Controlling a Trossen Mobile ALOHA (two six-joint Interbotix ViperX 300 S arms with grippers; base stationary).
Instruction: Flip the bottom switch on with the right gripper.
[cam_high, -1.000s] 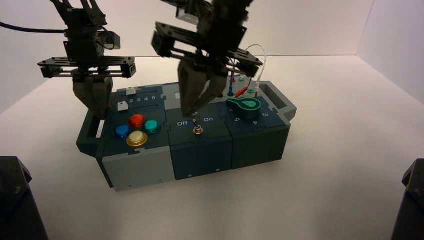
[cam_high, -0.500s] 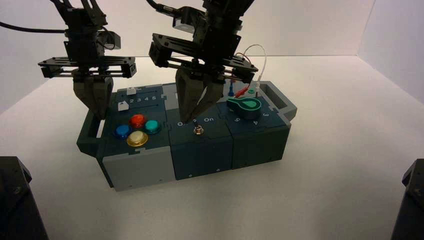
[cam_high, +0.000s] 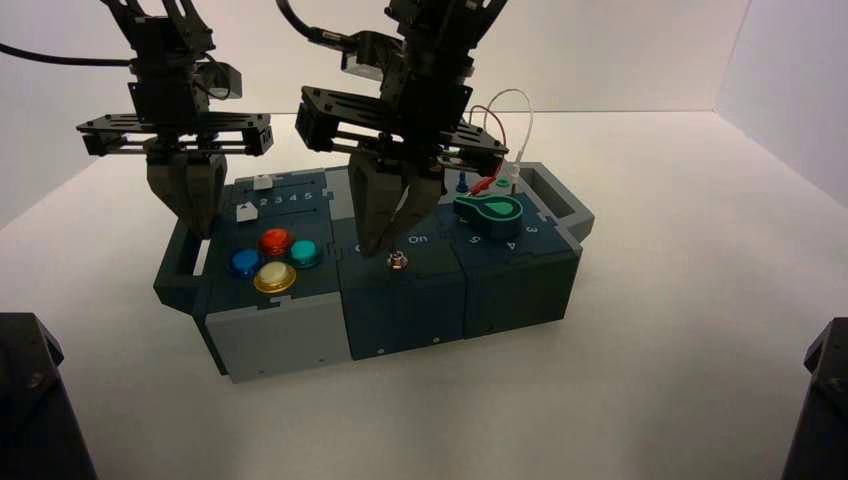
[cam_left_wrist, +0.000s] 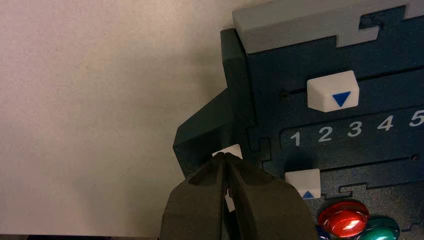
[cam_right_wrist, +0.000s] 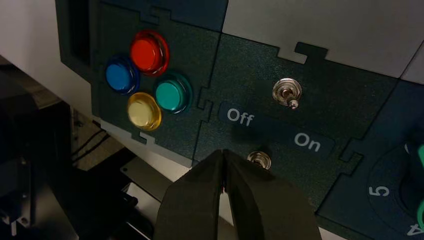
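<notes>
R claw (cam_high: 385, 247) lower, hiding bottom switch (cam_right_wrist: 259, 159) lever

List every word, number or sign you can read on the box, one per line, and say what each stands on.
"Off": switch panel, beside the bottom switch, near the right hand.
"On": same panel, on the switch's other side.
"1 2 3 4 5": scale strip between the two white sliders.
Blue triangle: far slider; another on the near slider.
"5", and a cut-off "4": knob dial.
Other dial numbers: "3"; the rest unreadable.
</notes>
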